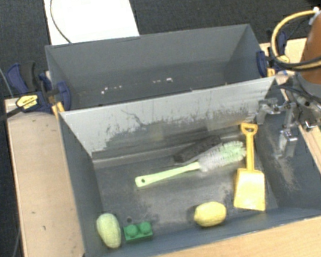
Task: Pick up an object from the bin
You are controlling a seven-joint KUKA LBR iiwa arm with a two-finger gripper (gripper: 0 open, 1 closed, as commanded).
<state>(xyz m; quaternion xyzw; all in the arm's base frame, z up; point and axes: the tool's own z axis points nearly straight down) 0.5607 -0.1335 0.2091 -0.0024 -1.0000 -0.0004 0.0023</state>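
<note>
1. The gripper (pixel 285 137) is hovering over the sloping right wall of the bin (pixel 148 127).
2. A yellow toy shovel (pixel 249 186) is lying nearby, blade toward the near wall.
3. A pale green brush (pixel 185 168) is lying across the middle, bristles just beside the shovel's handle.
4. A yellow lemon-shaped thing (pixel 210 213) is sitting by the near wall.
5. A green block (pixel 138 230) and a pale green oval (pixel 108 230) are sitting in the near-left corner.
</note>
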